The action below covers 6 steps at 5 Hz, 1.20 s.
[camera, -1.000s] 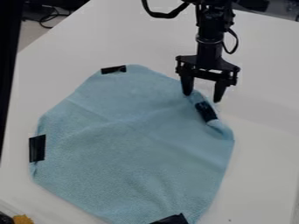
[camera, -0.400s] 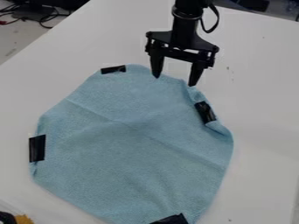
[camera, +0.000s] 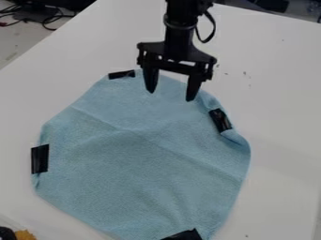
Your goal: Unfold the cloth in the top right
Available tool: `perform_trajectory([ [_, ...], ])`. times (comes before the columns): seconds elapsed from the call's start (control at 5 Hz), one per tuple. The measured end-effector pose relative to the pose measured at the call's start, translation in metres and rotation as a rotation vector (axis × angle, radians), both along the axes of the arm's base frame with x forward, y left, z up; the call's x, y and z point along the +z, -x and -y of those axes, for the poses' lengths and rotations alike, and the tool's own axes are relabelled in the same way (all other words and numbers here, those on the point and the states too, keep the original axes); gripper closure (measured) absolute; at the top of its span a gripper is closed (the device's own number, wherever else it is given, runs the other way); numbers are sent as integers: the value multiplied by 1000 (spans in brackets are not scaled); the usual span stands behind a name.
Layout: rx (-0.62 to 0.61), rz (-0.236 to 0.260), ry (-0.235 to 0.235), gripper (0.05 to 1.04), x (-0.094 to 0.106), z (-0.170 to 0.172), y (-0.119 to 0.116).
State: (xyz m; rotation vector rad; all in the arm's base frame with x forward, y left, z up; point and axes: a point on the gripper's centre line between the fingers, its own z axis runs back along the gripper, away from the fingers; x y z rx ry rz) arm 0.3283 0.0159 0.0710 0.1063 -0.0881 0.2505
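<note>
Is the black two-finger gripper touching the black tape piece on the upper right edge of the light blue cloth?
Apart. The camera view shows a visible stretch of the cloth between the gripper and the tape piece.

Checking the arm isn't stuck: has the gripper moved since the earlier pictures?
Yes. The gripper has moved left in the view, away from the right-hand black tape and closer to the top black tape on the blue cloth.
</note>
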Motion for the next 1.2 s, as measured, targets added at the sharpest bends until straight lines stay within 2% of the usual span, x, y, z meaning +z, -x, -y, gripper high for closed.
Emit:
perform_trajectory([
  [0.2, -38, -19, -16, 82, 0, -2, 2],
  [1.2, -41, -20, -16, 82, 0, -2, 2],
])
